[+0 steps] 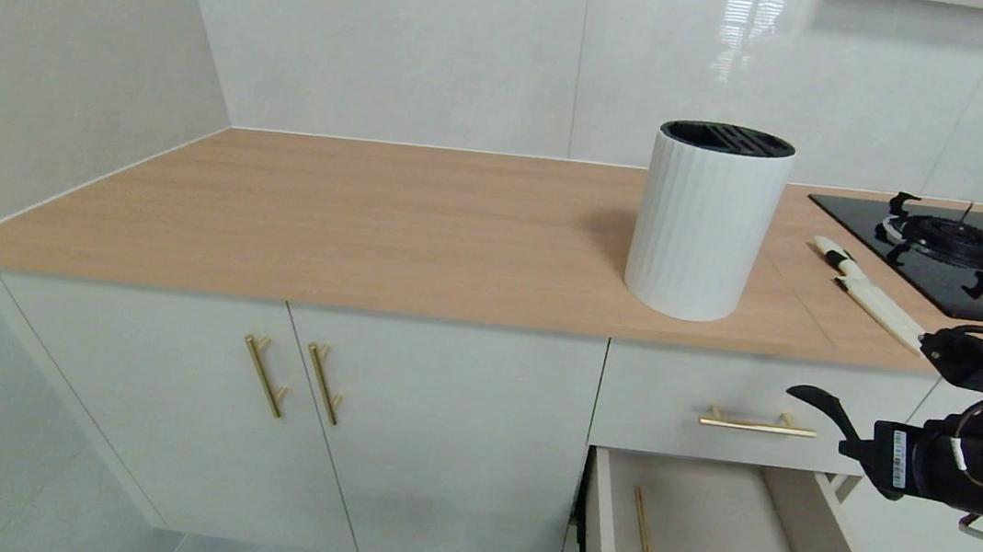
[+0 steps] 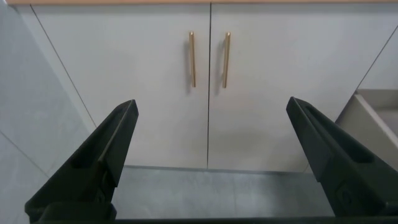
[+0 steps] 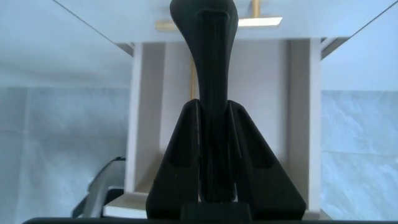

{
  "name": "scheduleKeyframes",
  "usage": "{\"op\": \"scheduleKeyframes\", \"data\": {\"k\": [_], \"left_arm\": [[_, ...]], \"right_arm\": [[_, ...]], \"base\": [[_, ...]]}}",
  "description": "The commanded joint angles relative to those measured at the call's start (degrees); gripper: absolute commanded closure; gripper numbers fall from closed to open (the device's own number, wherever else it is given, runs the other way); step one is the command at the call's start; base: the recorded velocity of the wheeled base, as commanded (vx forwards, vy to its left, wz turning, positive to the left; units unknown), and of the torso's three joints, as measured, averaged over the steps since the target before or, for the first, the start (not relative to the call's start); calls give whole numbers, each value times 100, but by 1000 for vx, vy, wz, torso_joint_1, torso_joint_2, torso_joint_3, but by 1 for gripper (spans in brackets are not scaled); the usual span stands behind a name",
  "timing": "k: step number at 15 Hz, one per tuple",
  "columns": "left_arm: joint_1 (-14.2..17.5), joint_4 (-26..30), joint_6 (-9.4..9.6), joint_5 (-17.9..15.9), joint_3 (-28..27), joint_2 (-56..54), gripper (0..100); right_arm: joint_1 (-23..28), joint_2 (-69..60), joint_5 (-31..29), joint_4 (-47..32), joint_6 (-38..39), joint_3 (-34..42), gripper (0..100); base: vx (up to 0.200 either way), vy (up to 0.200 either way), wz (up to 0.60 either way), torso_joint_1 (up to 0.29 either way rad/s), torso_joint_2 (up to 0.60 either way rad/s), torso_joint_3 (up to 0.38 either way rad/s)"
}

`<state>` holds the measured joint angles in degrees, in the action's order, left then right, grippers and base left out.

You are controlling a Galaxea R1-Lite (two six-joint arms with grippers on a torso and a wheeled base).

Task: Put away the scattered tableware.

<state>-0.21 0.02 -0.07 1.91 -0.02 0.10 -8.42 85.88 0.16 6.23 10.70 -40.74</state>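
Right pincer point(image 3: 204, 25) clenched on a black object, over the open drawer point(image 1: 729, 544) (chopsticks point(image 1: 645, 544) inside) — left pincer point(image 2: 211, 115) released — knife point(image 1: 869, 296) on tabletop point(image 1: 368, 225).

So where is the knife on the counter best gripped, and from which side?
The knife lies flat on the countertop, so come from above. Grip the handle, probably the far end with the black band, across its width.

The left claw point(image 2: 211, 104) gapes wide before two white cabinet doors point(image 2: 124, 81). Twin brass handles point(image 2: 192, 59) flank their seam.
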Motion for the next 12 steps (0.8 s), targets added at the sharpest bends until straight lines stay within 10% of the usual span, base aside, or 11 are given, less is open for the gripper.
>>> {"op": "scheduleKeyframes", "data": {"k": [1,12], "left_arm": [[3,-2,-1,2,2,-1,0],[3,-2,-1,2,2,8,0]], "right_arm": [[-37,130,2,1,-7,49,100],[-37,473,2,89,-16,57,100]], "base": [[0,0,0,-198,491,276],[0,0,0,-178,468,282]]}}
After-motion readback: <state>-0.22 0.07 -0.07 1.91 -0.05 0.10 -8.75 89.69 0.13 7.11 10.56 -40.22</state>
